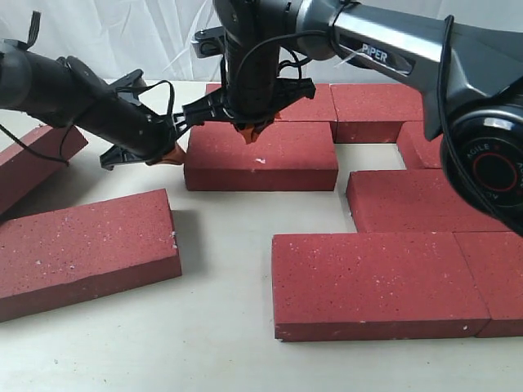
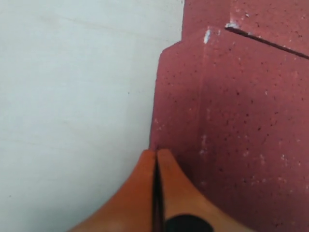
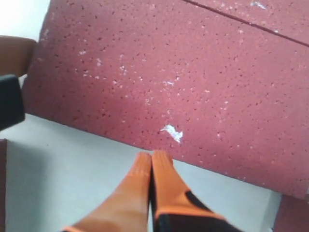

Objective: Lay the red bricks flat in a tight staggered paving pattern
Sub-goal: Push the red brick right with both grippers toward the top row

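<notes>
Several red bricks lie flat on the pale table. The middle brick (image 1: 261, 159) sits apart from the front row, its back edge against a back-row brick (image 1: 310, 102). My left gripper (image 1: 167, 155) is shut, with its orange tips against that brick's left end; in the left wrist view the gripper (image 2: 157, 152) meets the brick (image 2: 241, 121) partway along that end. My right gripper (image 1: 252, 132) is shut and points down at the same brick's top face near the back. In the right wrist view the gripper (image 3: 152, 155) hangs over the brick (image 3: 169, 82). Contact there is unclear.
Two loose bricks lie at the left: one angled at the far left (image 1: 37, 163), one nearer the front (image 1: 82, 249). On the right are two front bricks side by side, one behind them (image 1: 425, 200) and more farther back. Bare table (image 1: 221, 245) separates the groups.
</notes>
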Tool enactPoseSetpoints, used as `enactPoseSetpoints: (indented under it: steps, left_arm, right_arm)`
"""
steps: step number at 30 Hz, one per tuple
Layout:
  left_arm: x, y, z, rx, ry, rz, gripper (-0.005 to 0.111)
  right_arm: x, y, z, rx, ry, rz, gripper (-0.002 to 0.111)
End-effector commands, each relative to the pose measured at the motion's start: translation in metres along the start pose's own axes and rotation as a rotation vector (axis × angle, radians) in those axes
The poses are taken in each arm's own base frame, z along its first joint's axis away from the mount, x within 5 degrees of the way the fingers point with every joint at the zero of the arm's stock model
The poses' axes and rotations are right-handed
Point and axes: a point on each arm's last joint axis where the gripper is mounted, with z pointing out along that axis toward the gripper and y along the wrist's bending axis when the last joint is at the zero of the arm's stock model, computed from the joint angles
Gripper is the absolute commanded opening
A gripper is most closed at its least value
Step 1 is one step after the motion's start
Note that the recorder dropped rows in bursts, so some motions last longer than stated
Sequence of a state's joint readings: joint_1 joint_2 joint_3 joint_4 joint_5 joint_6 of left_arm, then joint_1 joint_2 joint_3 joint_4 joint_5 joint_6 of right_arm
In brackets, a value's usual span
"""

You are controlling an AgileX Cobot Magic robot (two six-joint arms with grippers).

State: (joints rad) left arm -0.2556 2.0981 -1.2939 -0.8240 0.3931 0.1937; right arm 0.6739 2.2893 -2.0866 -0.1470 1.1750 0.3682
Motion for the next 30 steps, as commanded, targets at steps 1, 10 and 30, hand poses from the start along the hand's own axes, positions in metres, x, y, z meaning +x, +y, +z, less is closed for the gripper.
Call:
enactPoseSetpoints:
  steps: [1, 10, 30]
  left_arm:
    - [0.0, -0.01, 0.001, 0.011, -0.045, 0.008, 0.0]
    - [0.01, -0.022, 0.016, 0.039, -0.015, -0.002, 0.0]
    - [0.002, -0.014, 0.02, 0.071, 0.096, 0.034, 0.0]
  right_arm:
    - [-0.002, -0.004, -0.006, 0.009, -0.015, 0.002, -0.001]
    - [-0.002, -0.005, -0.006, 0.024, -0.016, -0.004, -0.001]
    - [-0.001, -0.009, -0.007, 0.025, 0.002, 0.006, -0.001]
